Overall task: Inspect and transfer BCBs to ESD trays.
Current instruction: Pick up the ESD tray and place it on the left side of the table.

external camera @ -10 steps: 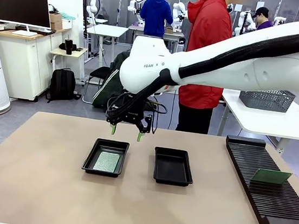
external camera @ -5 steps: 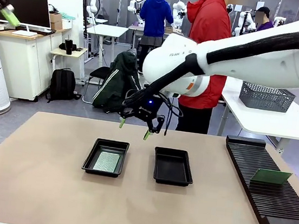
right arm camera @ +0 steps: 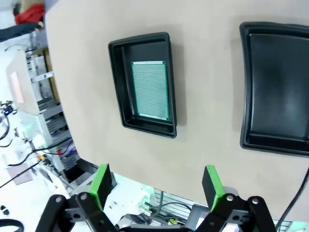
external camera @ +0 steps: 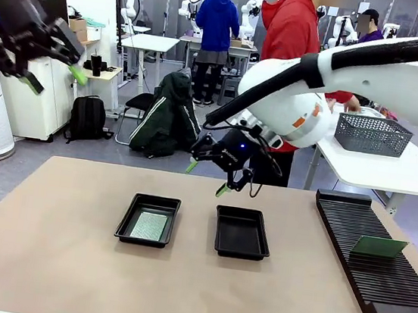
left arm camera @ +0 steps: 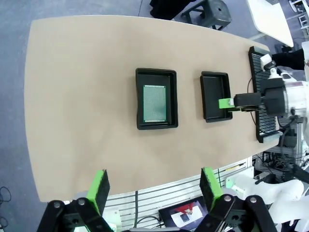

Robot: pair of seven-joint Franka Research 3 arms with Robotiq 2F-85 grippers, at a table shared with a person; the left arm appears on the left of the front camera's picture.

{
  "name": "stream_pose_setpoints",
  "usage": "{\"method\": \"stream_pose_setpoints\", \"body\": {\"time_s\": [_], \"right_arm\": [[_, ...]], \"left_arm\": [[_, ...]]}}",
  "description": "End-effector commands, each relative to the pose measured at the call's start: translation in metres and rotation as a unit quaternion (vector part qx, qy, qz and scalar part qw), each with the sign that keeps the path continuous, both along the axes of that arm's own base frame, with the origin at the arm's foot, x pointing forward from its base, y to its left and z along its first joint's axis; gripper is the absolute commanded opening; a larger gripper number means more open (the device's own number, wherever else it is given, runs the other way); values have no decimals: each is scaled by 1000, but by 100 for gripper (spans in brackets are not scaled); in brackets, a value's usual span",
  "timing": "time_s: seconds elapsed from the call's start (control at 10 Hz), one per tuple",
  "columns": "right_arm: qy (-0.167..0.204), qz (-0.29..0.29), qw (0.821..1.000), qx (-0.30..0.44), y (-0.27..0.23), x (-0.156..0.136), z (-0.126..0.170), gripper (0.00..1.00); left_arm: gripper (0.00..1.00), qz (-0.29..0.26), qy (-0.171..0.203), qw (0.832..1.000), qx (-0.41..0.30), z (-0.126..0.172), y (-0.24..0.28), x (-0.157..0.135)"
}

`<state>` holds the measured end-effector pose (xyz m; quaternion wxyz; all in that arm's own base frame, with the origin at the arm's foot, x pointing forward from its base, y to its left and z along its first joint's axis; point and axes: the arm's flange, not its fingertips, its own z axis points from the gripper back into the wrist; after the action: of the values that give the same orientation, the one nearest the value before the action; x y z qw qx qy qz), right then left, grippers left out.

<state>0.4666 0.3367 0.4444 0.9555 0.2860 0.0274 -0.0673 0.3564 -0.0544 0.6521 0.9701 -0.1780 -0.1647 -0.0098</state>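
Swung right pincer (external camera: 206,179) rightward off left ESD tray (external camera: 122,227), brought left pincer (external camera: 54,79) in high, both open; BCB (external camera: 148,226) inside, long axis near-to-far.

We have swung our right gripper (external camera: 207,179) from above the filled tray (external camera: 124,226) toward the empty tray (external camera: 241,237), and our left gripper (external camera: 54,79) has entered.

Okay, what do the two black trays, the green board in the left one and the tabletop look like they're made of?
The filled tray and empty tray: likely moulded plastic, black with slight sheen, given rounded corners and soft highlights. The board: seemingly fibreglass circuit board, green, fine dot grid. The tabletop: matte tan, perhaps laminate; no grain shows.
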Motion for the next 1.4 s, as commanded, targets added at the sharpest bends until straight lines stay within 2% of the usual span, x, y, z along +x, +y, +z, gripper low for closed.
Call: {"method": "stream_pose_setpoints", "body": {"time_s": [0.0,0.3,0.5,0.7,0.8,1.3], "right_arm": [[-14,2,998,59,-32,-11,-12,100],[-23,-19,996,89,-68,-17,-17,100],[-32,-24,993,112,-88,-20,-19,100],[-34,-25,991,125,-104,-22,-19,100],[-23,-29,994,102,-86,-13,-12,100],[-23,-29,994,102,-86,-13,-12,100]], "left_arm": [[100,19,-5,1000,21,-24,-26,12],[100,24,4,998,55,-62,-71,35],[100,24,-4,997,74,-84,-96,46],[100,20,18,995,91,-113,-116,63],[100,18,29,995,95,-125,-123,69],[100,6,86,988,128,-195,-138,96]]}}
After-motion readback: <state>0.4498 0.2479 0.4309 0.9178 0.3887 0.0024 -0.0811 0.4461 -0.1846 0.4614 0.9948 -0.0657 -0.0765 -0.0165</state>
